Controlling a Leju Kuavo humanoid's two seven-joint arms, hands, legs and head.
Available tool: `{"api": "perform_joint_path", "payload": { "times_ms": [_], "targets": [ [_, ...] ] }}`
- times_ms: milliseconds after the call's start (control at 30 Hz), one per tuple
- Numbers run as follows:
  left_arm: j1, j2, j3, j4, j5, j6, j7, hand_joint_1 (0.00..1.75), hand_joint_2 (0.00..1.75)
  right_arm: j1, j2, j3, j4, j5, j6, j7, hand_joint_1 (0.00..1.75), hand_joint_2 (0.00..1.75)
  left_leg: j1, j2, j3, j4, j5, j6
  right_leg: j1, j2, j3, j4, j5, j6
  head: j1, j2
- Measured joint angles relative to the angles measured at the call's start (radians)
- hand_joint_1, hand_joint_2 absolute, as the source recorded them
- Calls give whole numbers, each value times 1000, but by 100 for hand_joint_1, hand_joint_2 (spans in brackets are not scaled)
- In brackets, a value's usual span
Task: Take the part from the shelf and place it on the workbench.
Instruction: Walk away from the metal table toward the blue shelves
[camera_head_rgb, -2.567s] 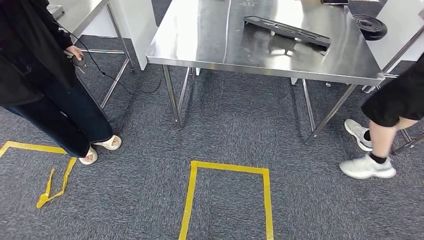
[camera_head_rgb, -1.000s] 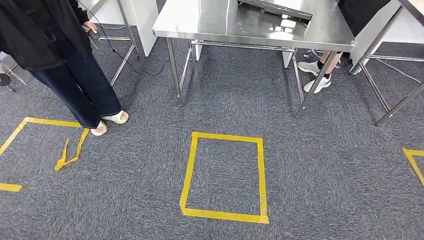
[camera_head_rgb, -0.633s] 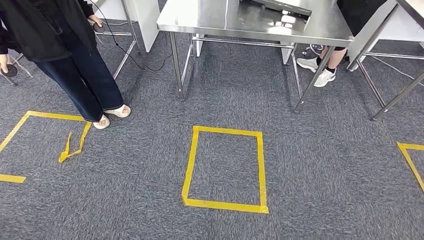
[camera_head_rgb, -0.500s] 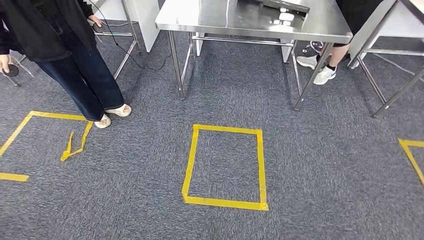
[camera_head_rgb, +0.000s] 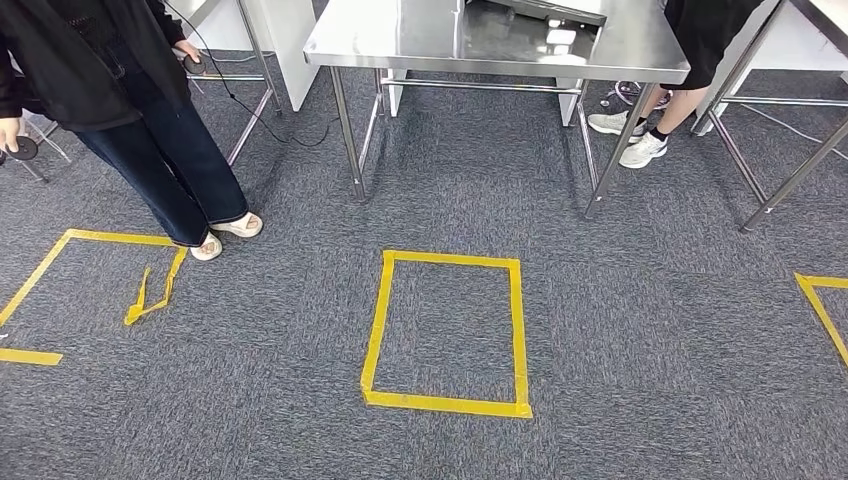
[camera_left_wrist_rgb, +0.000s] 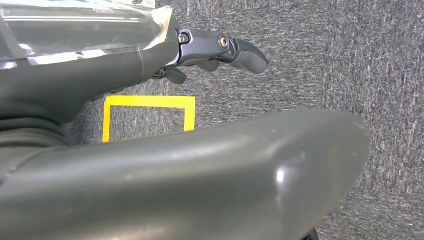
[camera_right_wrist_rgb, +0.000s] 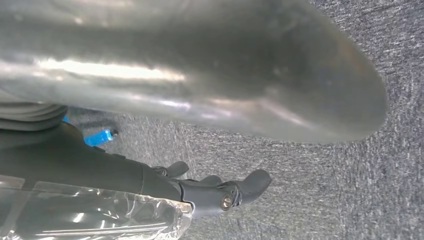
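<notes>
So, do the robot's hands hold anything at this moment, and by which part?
Nothing is held. The left hand and the right hand both hang over the carpet with nothing between their fingers.

My left hand (camera_left_wrist_rgb: 220, 50) has a thick, smooth grey thumb, glossy with a small highlight, and darker grey fingers with a round silver screw at a knuckle; clear, crinkled plastic film wraps the part behind them. My right hand (camera_right_wrist_rgb: 225, 192) is built the same: a broad grey thumb with streaky reflections, dark fingers with a silver screw, and clear film over the cover at 7 o'clock, with a small blue bottle-like object on the floor beyond it at 9 o'clock.
</notes>
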Motion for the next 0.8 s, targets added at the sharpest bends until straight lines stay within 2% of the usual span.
{"api": "perform_joint_path", "payload": {
  "times_ms": [133, 400, 467, 567, 633, 700, 733, 767, 800],
  "targets": [
    [-1, 0, 0, 0, -4, -2, 2, 0, 0, 0, 0, -9, 0, -11, -4, -10, 0, 0, -1, 0, -3, 0, -2, -6, 0, 0, -2, 0, 0, 0, 0, 0],
    [-2, 0, 0, 0, -2, -3, 0, 0, 0, -1, 0, -24, 0, -28, -5, -25, 0, 0, -3, 0, -9, 3, -2, -6, -2, 0, -6, 0, 1, 1, 0, 0],
    [-2, 1, 0, 0, 0, -1, -1, 0, 0, -1, 1, -28, 0, -33, -6, -28, 0, 0, -5, -1, -12, 9, -5, 0, -9, -1, -6, -3, 4, 8, 0, 0],
    [-2, -1, 1, 0, 2, 0, -2, 0, 0, -4, -1, -31, 0, -37, -7, -32, 0, 0, -1, 2, -1, -19, 7, 18, -9, -1, -5, -3, 3, 18, -1, 0],
    [-3, -3, 1, 0, 3, 0, -2, 0, 0, -4, -3, -34, 0, -38, -9, -33, 0, 0, 8, 6, 10, -49, 24, 24, -7, 1, -34, 65, -40, 13, 0, 0],
    [-4, -5, 3, 0, 4, 0, -3, 0, 0, -4, -5, -36, 0, -38, -9, -33, 0, 0, 9, 9, 5, -54, 31, 22, -12, 2, -97, 193, -104, 10, 1, 0],
    [-4, -6, 4, 0, 4, 0, -3, 0, 0, -3, -7, -36, 0, -35, -10, -32, 0, 0, 11, 10, 0, -53, 34, 18, -17, 2, -120, 243, -122, 16, 1, 0],
    [-3, -7, 5, 0, 4, 0, -3, 0, 0, -2, -9, -36, 0, -29, -10, -29, 0, 0, 15, 10, -6, -50, 36, 13, -23, 2, -125, 257, -123, 27, 1, 0],
    [-3, -7, 7, 0, 4, 0, -3, 0, 0, -1, -11, -36, 0, -23, -10, -25, 0, 0, 20, 10, -14, -46, 39, 6, -29, 2, -110, 231, -109, 44, 1, 0]
  ]
}}
